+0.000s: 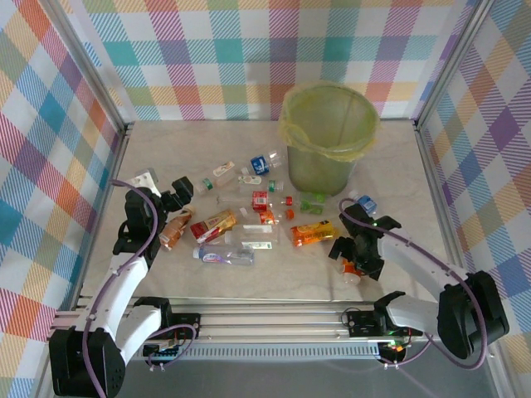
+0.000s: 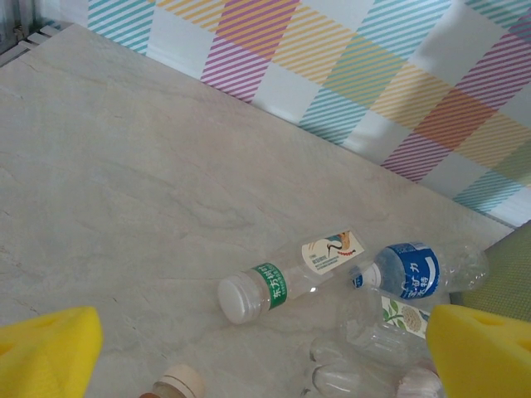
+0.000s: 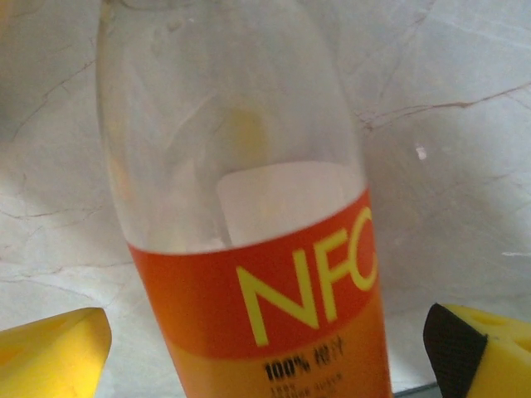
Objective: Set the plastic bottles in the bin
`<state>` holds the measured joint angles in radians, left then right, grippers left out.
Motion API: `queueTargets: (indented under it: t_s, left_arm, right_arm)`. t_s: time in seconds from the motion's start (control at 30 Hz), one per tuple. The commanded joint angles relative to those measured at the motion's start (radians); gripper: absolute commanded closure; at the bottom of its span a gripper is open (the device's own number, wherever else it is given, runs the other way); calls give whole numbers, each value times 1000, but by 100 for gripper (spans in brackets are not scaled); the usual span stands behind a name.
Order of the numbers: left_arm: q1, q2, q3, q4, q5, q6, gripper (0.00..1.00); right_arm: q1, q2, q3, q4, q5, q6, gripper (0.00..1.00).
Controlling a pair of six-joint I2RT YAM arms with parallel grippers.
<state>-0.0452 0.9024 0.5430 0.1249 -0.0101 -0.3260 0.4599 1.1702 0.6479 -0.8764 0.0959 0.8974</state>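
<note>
Nearest us, the orange-labelled NFC bottle (image 3: 249, 282) lies on the tabletop (image 3: 465, 166) inside our right pincer (image 3: 265, 352), whose jaws stand spread either side, its long axis across their closing line, the bin (image 1: 319, 170) well ahead.

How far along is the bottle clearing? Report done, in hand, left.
Done: nothing evident; the bin looks bare inside. In hand: the right gripper straddles the orange NFC bottle, jaws open, not gripping yet; the left gripper hangs open, holding nothing. Left: about a dozen plastic bottles lie on the table, all to be binned.
</note>
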Motion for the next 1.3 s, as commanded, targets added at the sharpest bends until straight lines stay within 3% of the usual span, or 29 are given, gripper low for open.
queueTargets:
  t_s: [0.0, 0.43, 0.83, 1.03, 1.27]
  left_arm:
    - [-2, -27, -7, -7, -8, -11, 0]
    - [-2, -29, 0, -21, -16, -9, 0]
    - [-4, -32, 26, -54, -26, -13, 0]
    - [-2, -46, 43, -72, -22, -24, 0]
    - [-3, -58, 51, -96, -40, -39, 0]
  right_arm:
    - [8, 24, -15, 50, -18, -7, 6]
    - [7, 51, -56, 102, -29, -2, 25]
    - [8, -25, -5, -1, -29, -28, 58]
    - [8, -134, 122, -141, -14, -55, 70]
    - [8, -156, 426, -226, 32, -168, 77]
